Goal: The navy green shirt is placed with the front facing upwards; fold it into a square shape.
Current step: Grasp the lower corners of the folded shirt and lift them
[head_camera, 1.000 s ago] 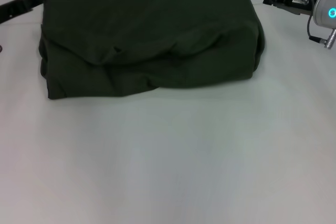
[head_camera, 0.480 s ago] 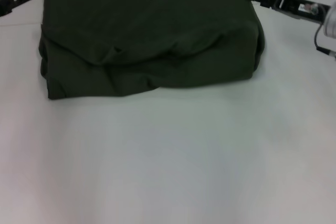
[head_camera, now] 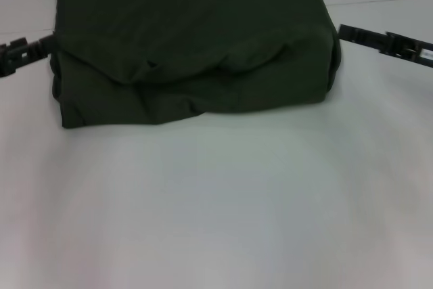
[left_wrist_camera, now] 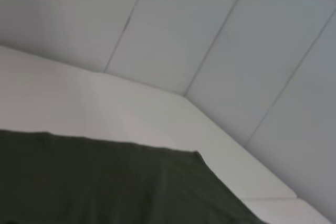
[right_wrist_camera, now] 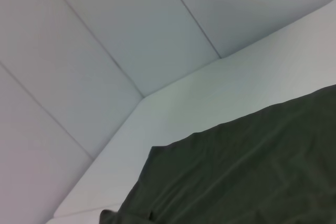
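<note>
A folded green shirt (head_camera: 193, 45) lies on a white tabletop (head_camera: 223, 208). The left pincer (head_camera: 49, 44) and right pincer (head_camera: 344, 32) flank its sides; neither grips it.

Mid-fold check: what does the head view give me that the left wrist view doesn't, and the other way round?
Only the head view shows the whole folded navy green shirt with its rumpled front edge, the bare table in front of it, and both tools flanking it: the left tool at its left edge, the right tool at its right edge. Of the two, only the left wrist view shows the panelled wall behind the table. Both show the dark green shirt lying on the white table; neither shows any lettering.
</note>
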`<state>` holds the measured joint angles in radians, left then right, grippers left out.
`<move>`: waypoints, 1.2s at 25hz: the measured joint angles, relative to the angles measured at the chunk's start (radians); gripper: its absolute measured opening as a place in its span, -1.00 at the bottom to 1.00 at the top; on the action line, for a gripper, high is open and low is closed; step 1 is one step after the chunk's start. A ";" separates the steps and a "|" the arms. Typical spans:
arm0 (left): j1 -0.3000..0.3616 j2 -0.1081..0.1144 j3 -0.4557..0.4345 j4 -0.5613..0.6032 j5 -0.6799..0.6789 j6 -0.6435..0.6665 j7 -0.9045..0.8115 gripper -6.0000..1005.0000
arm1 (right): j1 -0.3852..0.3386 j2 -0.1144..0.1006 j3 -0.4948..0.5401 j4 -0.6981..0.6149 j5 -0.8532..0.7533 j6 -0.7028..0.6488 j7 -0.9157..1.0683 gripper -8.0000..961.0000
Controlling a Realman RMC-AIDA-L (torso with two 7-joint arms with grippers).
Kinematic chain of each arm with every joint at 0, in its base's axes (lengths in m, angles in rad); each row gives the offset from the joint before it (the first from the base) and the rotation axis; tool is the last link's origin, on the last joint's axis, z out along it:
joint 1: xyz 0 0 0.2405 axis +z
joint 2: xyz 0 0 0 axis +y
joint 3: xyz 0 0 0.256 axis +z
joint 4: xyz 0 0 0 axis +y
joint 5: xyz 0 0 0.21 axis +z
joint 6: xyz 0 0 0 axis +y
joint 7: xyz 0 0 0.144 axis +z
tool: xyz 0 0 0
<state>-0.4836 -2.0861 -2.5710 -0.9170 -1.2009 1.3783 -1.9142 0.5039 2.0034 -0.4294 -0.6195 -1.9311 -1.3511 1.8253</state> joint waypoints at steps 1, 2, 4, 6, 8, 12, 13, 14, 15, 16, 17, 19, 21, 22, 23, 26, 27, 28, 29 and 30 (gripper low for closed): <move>0.006 0.001 0.001 0.000 0.005 0.004 0.002 0.72 | -0.013 0.001 0.000 -0.012 0.001 -0.016 -0.001 0.45; 0.012 0.002 0.002 0.000 0.012 0.002 0.003 0.72 | -0.029 0.000 0.001 -0.028 0.001 -0.038 -0.004 0.45; 0.018 0.002 0.003 0.003 0.028 0.000 0.009 0.72 | -0.048 -0.004 0.001 -0.039 -0.001 -0.067 -0.012 0.45; 0.020 0.000 0.013 0.006 0.065 -0.004 0.018 0.72 | -0.071 -0.014 0.001 -0.041 -0.003 -0.110 -0.027 0.45; 0.020 -0.002 0.016 0.006 0.076 -0.006 0.022 0.72 | -0.078 -0.018 0.001 -0.041 -0.003 -0.124 -0.033 0.45; 0.021 -0.008 0.038 0.016 0.119 -0.021 0.039 0.72 | -0.105 -0.030 0.001 -0.042 -0.004 -0.169 -0.052 0.45; 0.020 -0.008 0.046 0.021 0.131 -0.028 0.041 0.72 | -0.111 -0.033 0.002 -0.042 -0.004 -0.176 -0.052 0.45; 0.020 -0.008 0.054 0.027 0.144 -0.037 0.042 0.72 | -0.116 -0.035 0.004 -0.042 -0.004 -0.181 -0.050 0.45; 0.018 -0.009 0.063 0.033 0.156 -0.045 0.042 0.72 | -0.121 -0.037 0.006 -0.042 -0.004 -0.187 -0.047 0.44; 0.017 -0.010 0.070 0.037 0.163 -0.055 0.043 0.72 | -0.126 -0.039 0.009 -0.042 -0.004 -0.192 -0.044 0.44; 0.016 -0.012 0.081 0.043 0.172 -0.072 0.045 0.72 | -0.129 -0.041 0.011 -0.042 -0.004 -0.198 -0.041 0.44; 0.016 -0.019 0.105 0.054 0.179 -0.113 0.053 0.71 | -0.132 -0.042 0.013 -0.042 -0.003 -0.210 -0.035 0.44; 0.016 -0.024 0.129 0.060 0.181 -0.150 0.062 0.70 | -0.133 -0.043 0.013 -0.039 -0.003 -0.221 -0.031 0.44; 0.016 -0.025 0.137 0.062 0.182 -0.159 0.064 0.70 | -0.133 -0.043 0.013 -0.039 -0.003 -0.221 -0.031 0.44; 0.016 -0.027 0.161 0.069 0.183 -0.187 0.066 0.69 | -0.133 -0.042 0.012 -0.038 -0.004 -0.222 -0.030 0.44; 0.013 -0.030 0.228 0.079 0.190 -0.260 0.068 0.68 | -0.133 -0.035 0.010 -0.034 -0.004 -0.223 -0.030 0.44; 0.013 -0.031 0.242 0.079 0.192 -0.276 0.068 0.68 | -0.133 -0.035 0.010 -0.034 -0.004 -0.223 -0.030 0.43; 0.013 -0.031 0.242 0.079 0.192 -0.276 0.068 0.67 | -0.134 -0.034 0.011 -0.033 -0.004 -0.225 -0.031 0.43; 0.013 -0.031 0.253 0.079 0.193 -0.289 0.068 0.67 | -0.134 -0.034 0.012 -0.032 -0.004 -0.226 -0.030 0.43; 0.012 -0.031 0.262 0.079 0.194 -0.302 0.068 0.67 | -0.136 -0.034 0.013 -0.032 -0.004 -0.228 -0.031 0.43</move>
<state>-0.4716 -2.1174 -2.3093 -0.8378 -1.0073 1.0762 -1.8459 0.3681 1.9693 -0.4165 -0.6513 -1.9349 -1.5788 1.7948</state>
